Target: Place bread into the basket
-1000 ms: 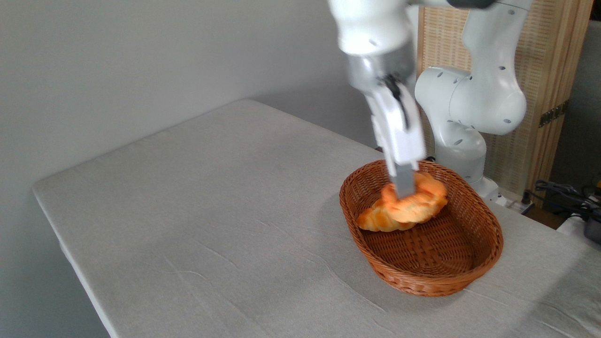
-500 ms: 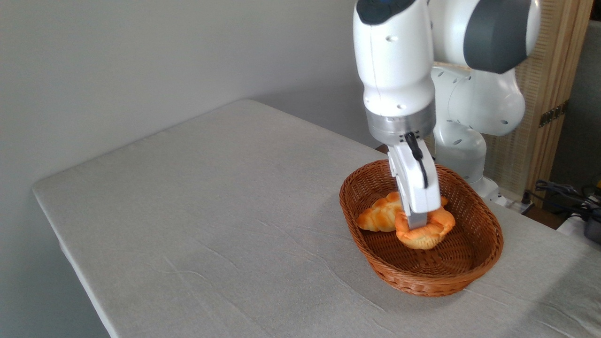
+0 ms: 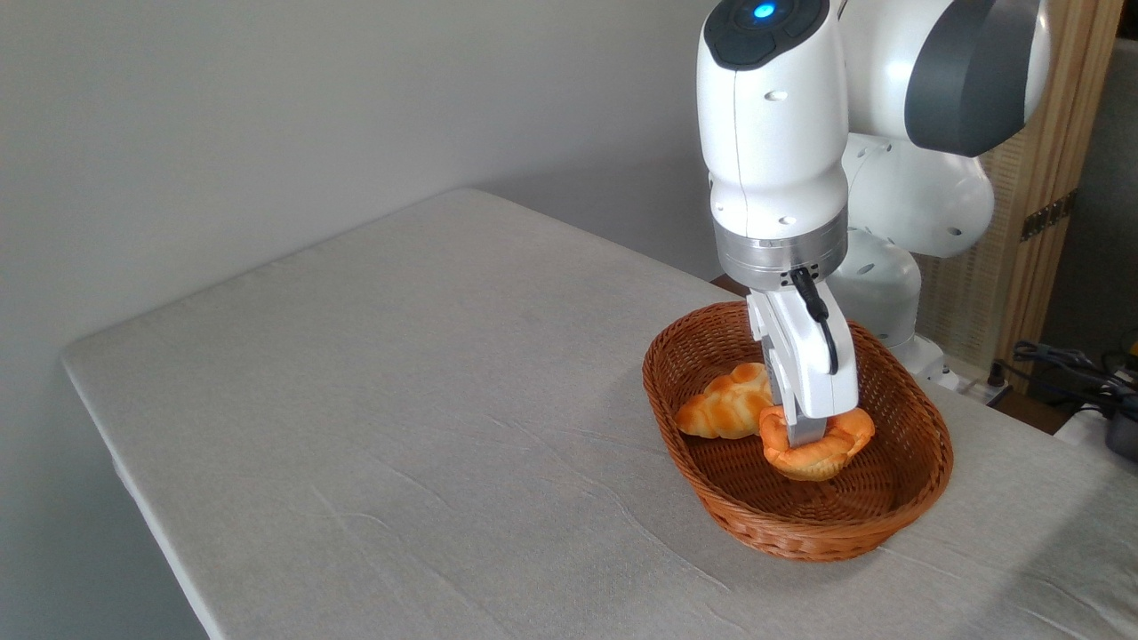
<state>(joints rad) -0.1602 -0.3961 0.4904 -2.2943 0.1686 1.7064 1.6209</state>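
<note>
My gripper (image 3: 807, 436) points straight down, letting go of the round orange bun (image 3: 818, 449), which rests low inside the wicker basket (image 3: 925, 467), just right of the braided loaf (image 3: 722, 412) and directly over bare weave, so releasing needs no sideways shift.

- Table (image 3: 400, 373): covered in light grey cloth, lightly creased.
- Braided golden loaf (image 3: 722, 411): in the wicker basket's left part, pointed ends.
- Wooden screen (image 3: 1022, 222): behind the table, right.
- Cables (image 3: 1067, 364): beyond the table's right edge.
- Wall (image 3: 267, 116): plain grey, behind the table.
</note>
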